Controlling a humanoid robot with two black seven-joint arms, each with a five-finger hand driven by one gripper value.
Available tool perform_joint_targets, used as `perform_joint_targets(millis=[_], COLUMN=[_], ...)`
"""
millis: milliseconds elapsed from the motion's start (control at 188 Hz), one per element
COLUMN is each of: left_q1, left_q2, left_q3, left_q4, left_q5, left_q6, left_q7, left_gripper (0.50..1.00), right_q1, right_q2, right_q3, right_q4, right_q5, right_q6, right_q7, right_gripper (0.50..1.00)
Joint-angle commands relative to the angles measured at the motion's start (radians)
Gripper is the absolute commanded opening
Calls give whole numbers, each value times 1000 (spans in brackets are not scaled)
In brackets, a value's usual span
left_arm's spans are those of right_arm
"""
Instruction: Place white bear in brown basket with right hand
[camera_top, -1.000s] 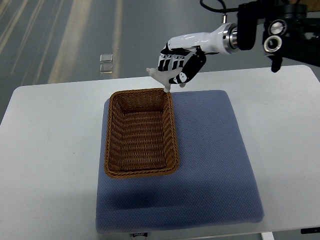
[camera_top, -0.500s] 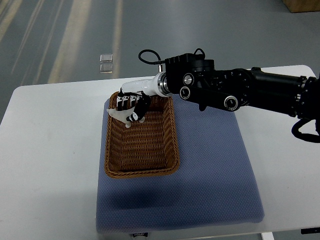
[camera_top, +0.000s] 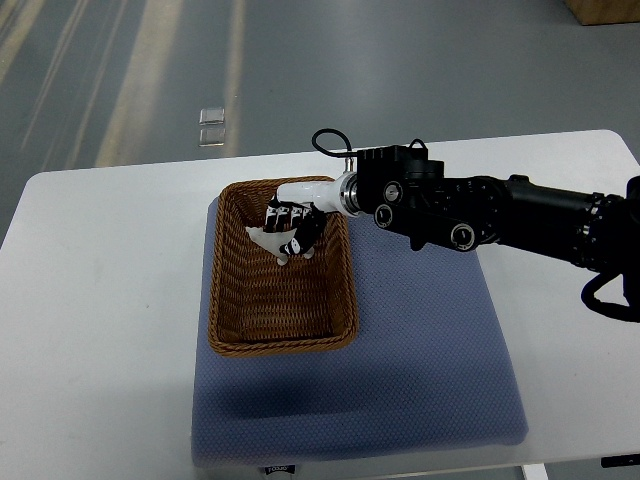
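Note:
The brown wicker basket (camera_top: 240, 335) stands on the left part of a blue mat. My right hand (camera_top: 290, 226) reaches in from the right on a black arm and sits over the basket's far end, inside its rim. Its fingers are curled around the white bear (camera_top: 268, 240), most of which shows below the fingers. The bear is held just above the basket floor; I cannot tell whether it touches. The left arm is out of view.
The blue mat (camera_top: 420, 370) lies on a white table (camera_top: 100, 320). My black right forearm (camera_top: 480, 215) crosses the mat's far right part. A small clear object (camera_top: 211, 128) lies on the floor beyond the table.
My right hand carried the bear from beyond the basket's far rim to over the basket, then shifted right and lower into the basket's far end.

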Motion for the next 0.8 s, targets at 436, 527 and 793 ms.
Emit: perform_joint_targets(millis=[436,527,793], left_q1=[-1,-1,0], left_q2=[0,0,0], left_q3=[0,2,2], left_q4=[3,3,3], left_q5=[2,0,0], left_q6=[1,1,1], left_q7=[0,0,0], left_gripper=[1000,1000,1000], right_q1=[11,34,2], right_q2=[0,0,-103], right_q3=[25,95,390], right_q4=[0,0,-5], right_q5=[20,22,23], right_q6=[3,1,-8], right_q7=[0,0,3], right_gripper=[913,913,913])
